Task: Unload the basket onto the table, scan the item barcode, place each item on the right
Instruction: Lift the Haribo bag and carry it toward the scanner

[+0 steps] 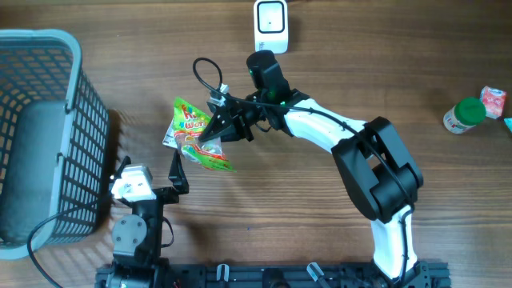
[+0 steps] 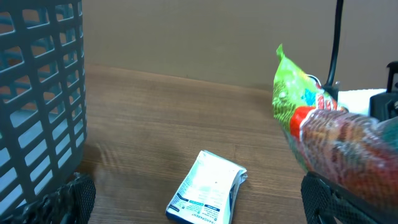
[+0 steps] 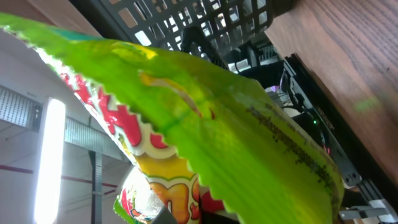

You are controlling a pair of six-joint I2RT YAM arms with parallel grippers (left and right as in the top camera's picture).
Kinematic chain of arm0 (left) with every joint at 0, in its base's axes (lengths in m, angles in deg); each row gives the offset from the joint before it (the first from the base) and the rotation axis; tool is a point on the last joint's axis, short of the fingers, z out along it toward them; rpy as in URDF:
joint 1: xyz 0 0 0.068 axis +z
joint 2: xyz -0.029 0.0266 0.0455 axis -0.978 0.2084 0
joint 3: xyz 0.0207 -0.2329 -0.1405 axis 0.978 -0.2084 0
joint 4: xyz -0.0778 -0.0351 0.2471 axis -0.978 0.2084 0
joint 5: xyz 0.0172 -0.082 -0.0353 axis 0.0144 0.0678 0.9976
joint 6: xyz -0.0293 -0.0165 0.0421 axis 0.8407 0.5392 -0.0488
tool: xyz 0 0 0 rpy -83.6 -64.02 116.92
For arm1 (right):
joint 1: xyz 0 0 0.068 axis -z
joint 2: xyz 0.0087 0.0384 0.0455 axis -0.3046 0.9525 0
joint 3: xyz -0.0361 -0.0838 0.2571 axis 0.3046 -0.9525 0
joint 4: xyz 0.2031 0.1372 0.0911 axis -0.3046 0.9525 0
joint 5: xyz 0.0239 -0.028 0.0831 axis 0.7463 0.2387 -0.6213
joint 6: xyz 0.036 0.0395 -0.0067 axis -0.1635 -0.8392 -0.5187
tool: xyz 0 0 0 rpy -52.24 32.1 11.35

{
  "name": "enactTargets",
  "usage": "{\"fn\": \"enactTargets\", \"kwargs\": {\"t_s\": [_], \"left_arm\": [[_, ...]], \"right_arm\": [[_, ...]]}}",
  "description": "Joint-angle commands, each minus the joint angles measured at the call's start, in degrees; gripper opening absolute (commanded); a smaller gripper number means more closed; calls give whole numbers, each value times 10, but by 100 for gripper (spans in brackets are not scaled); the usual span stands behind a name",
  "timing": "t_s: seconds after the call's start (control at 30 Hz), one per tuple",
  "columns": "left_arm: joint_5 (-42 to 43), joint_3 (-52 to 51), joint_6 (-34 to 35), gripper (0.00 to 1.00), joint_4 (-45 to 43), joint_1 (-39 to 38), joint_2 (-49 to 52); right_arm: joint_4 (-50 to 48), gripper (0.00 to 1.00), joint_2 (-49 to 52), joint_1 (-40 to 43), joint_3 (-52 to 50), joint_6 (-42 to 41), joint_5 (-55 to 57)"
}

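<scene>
Overhead: green snack bag with red and yellow print, left of centre over the wooden table, pinched at its right edge by the right gripper. Jaws closed tight on the foil. Crumpled and tilted, printed side up. No barcode readable on it from above.

Right wrist: same bag fills nearly the whole frame, serrated edge running across, a strip of fine print along 1 side, too blurred to read. Own fingers hidden behind the foil.

Left wrist: bag up at the right, apparently clear of the table top. Below and left of it, flat on the wood, a white-and-blue sachet, apart from the bag.

White scanner at the far edge of the table, beyond the bag and well apart from it, just past the right arm's wrist. Black cable loops off that wrist.

Left gripper near the front edge, just below the bag, 2 fingers spread wide with nothing between them.

Grey plastic basket at the far left, beside the left arm. Green-capped bottle and pink packet at the far right edge, close together.
</scene>
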Motion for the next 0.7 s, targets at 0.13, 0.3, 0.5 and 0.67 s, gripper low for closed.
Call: {"fn": "enactTargets", "kwargs": {"t_s": [0.13, 0.3, 0.5, 0.67], "left_arm": [[-5, -4, 5, 100, -3, -2, -2], [-5, -4, 5, 100, -3, -2, -2], [-5, -4, 5, 100, -3, -2, -2], [-5, -4, 5, 100, -3, -2, -2]], "right_arm": [[-26, 4, 46, 32, 10, -16, -35], [-37, 4, 97, 45, 10, -42, -36], [-96, 4, 106, 45, 10, -62, -36], [-96, 4, 106, 45, 10, -86, -36]]}}
